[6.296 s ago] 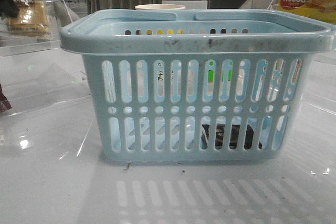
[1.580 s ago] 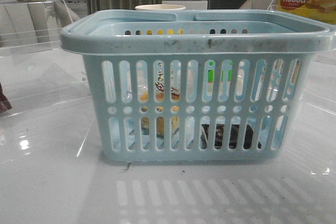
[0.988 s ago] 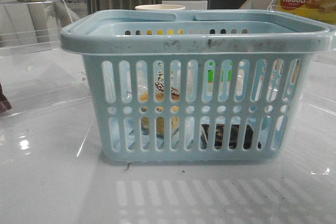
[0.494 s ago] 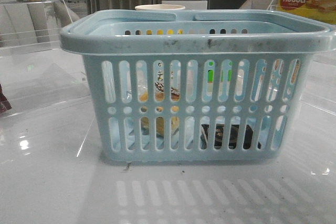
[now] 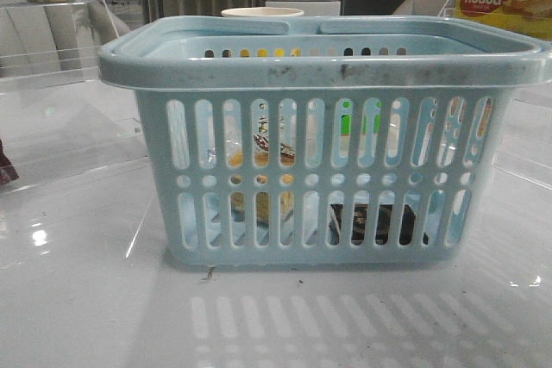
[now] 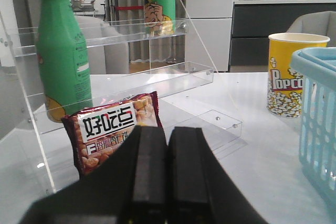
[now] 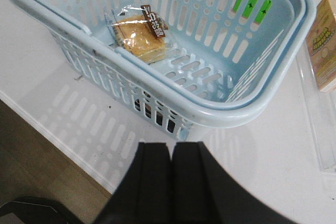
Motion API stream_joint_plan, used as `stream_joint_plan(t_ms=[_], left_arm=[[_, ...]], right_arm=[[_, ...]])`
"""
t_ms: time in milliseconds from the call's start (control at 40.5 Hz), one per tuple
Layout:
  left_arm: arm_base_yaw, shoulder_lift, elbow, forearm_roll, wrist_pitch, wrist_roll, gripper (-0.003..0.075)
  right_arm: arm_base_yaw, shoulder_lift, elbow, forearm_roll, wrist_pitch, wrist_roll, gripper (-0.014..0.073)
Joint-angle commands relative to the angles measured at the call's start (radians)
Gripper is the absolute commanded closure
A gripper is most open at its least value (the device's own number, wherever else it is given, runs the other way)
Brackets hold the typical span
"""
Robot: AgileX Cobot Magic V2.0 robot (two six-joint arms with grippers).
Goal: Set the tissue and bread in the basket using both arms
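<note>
Left end effector (image 6: 167,182): clenched, empty, parked out by the snack packet (image 6: 113,129) and green bottle (image 6: 62,51), clear of the basket (image 5: 323,66). Bread (image 5: 261,170): six seconds back it hung high at far left; now it leans inside the basket's left half and has not shifted for over a second. Tissue (image 5: 375,223): on the basket floor at right, unmoved throughout. Right end effector (image 7: 171,182): clenched, empty, above the counter (image 7: 68,98) outside the rim. Both items in; task looks complete.
</note>
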Motion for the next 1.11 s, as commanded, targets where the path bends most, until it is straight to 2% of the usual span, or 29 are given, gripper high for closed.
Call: stream_joint_plan(t_ms=[0, 346, 543, 1086], left_arm=[[-0.013, -0.016, -0.002, 0.000, -0.093, -0.004, 0.0629], [-0.013, -0.016, -0.002, 0.000, -0.093, 0.001, 0.0629], [-0.013, -0.016, -0.002, -0.040, -0.110, 0.070, 0.0629], [-0.013, -0.016, -0.002, -0.041, -0.138, 0.071, 0.0629]], right_arm=[[0.000, -0.005, -0.026, 0.001, -0.069, -0.007, 0.0540], [0.000, -0.005, -0.026, 0.001, -0.068, -0.007, 0.0540], [0.000, -0.005, -0.026, 0.001, -0.068, -0.007, 0.0540], [0.000, -0.005, -0.026, 0.001, -0.068, -0.007, 0.0540]])
